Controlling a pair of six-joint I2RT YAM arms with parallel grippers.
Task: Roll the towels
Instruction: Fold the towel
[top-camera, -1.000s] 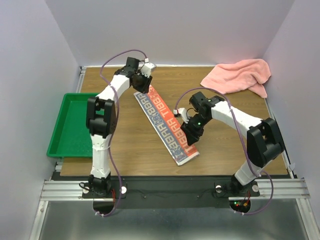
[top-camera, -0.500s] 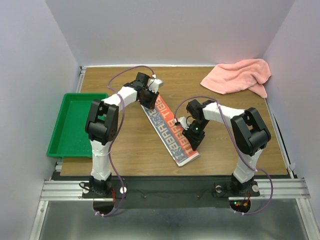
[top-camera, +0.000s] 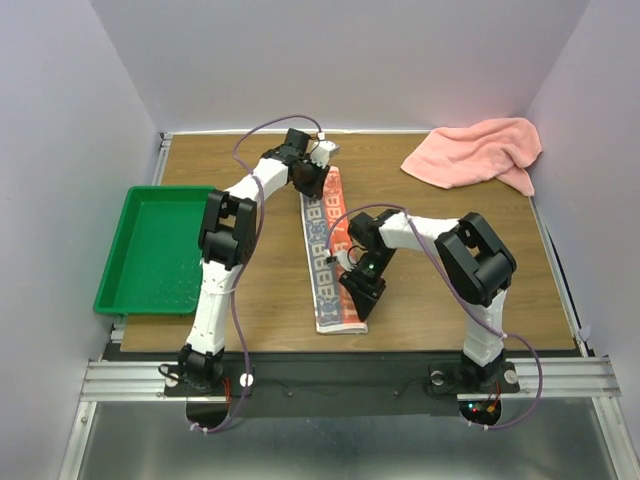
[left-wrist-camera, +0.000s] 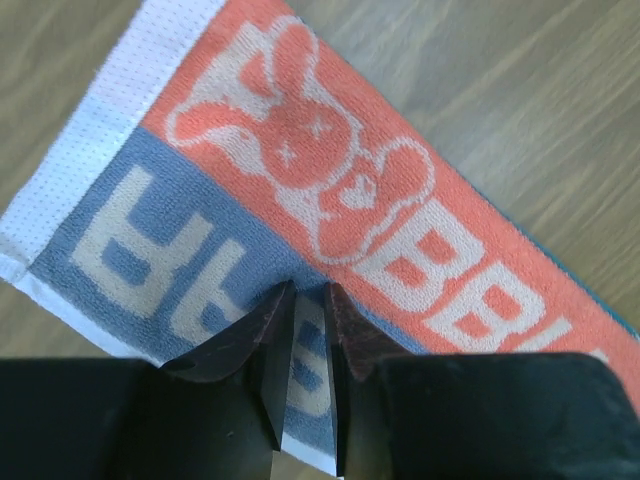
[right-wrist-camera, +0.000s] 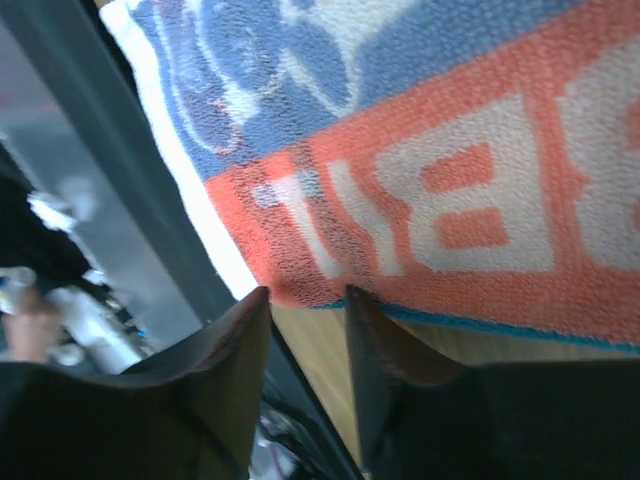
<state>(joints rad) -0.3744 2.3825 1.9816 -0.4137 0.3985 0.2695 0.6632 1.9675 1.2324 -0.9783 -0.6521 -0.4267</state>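
Note:
The white towel printed in red, grey and orange lies as a long folded strip on the wooden table, running almost straight from far to near. My left gripper is at its far end, jaws slightly open, as the left wrist view shows over the towel. My right gripper is at the near right edge, its tips on the towel's lifted edge in the right wrist view. The salmon-pink towel lies crumpled at the far right corner.
A green tray sits at the table's left edge. Purple walls close in the table on the left, back and right. The metal rail with the arm bases runs along the near edge.
Both grippers have swung the printed towel from a diagonal to nearly straight: the far end moved right with the left gripper, the near end moved left with the right gripper.

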